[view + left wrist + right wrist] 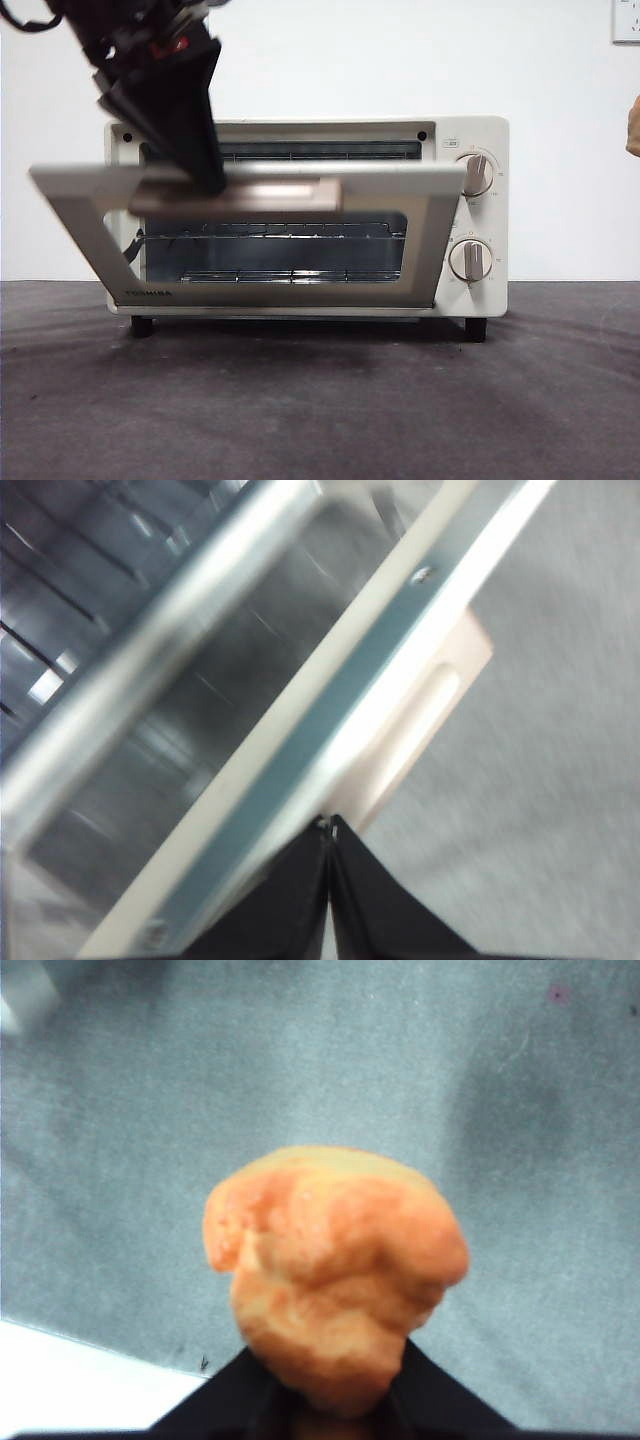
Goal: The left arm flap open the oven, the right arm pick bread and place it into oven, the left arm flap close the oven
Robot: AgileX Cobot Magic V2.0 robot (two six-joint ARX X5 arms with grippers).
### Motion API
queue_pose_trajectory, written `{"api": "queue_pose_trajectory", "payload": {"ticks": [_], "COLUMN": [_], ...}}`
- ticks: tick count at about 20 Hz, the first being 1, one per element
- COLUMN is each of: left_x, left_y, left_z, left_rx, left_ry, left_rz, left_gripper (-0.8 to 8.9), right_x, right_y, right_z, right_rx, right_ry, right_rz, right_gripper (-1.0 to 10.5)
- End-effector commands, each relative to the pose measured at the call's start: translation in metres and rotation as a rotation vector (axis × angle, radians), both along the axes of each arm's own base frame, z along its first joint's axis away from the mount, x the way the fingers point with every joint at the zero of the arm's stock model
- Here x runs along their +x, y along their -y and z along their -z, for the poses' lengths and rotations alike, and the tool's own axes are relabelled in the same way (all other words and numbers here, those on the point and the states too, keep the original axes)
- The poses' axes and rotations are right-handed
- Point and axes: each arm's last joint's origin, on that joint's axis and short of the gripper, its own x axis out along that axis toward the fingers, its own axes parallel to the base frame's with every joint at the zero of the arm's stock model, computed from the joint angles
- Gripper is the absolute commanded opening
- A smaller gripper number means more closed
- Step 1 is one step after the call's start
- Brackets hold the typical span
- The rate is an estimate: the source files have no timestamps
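Cream-white boxy TOSHIBA toaster oven [470, 290] stands mid-frame in the front view, on black feet on a dark grey cloth-covered table [320, 400], white wall behind. Two round knobs at the oven's right side, one above the other. The door with the dark glass window [250, 240] is partly swung down and tilted toward the camera, upper edge well off the oven body. Wire rack visible inside through the window. Beige bar handle [235, 195] runs along the door's upper edge.

Left gripper [205, 170], black, comes in from the upper left of the front view, blurred, its tip down on the left part of the handle. Left wrist view: the two black jaws [329, 850] pressed together with no gap, their tip right at the door's edge beside the beige handle [420, 720].

Golden-orange lumpy bread loaf [335, 1270] fills the centre of the right wrist view, clamped between the right gripper's black jaws [335, 1400], above the grey table. In the front view a sliver of orange-brown shows at the right edge, upper part; cannot tell what it is.
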Motion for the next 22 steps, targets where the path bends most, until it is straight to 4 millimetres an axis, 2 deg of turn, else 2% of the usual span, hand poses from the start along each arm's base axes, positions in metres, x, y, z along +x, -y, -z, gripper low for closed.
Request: {"api": "queue_pose_trajectory", "payload": {"ticks": [1, 13, 19, 22], "left_x": [0.003, -0.014, -0.025, -0.030], "left_y": [0.003, 0.015, 0.016, 0.019], "left_z": [0.017, 0.023, 0.043, 0.042], "left_rx": [0.057, 0.066, 0.071, 0.067], "left_ry": [-0.005, -0.059, -0.127, -0.140], "left_rz": [-0.050, 0.025, 0.036, 0.035], "left_gripper": [0.10, 0.10, 0.10, 0.10], "right_x": [0.002, 0.002, 0.002, 0.003], "right_y": [-0.001, -0.002, -0.002, -0.002], "right_z": [-0.004, -0.005, -0.005, -0.005], "right_rx": [0.011, 0.013, 0.014, 0.018], "right_ry": [0.018, 0.024, 0.025, 0.034], "right_rz": [0.005, 0.005, 0.005, 0.005], "right_gripper": [0.4, 0.4, 0.4, 0.4]}}
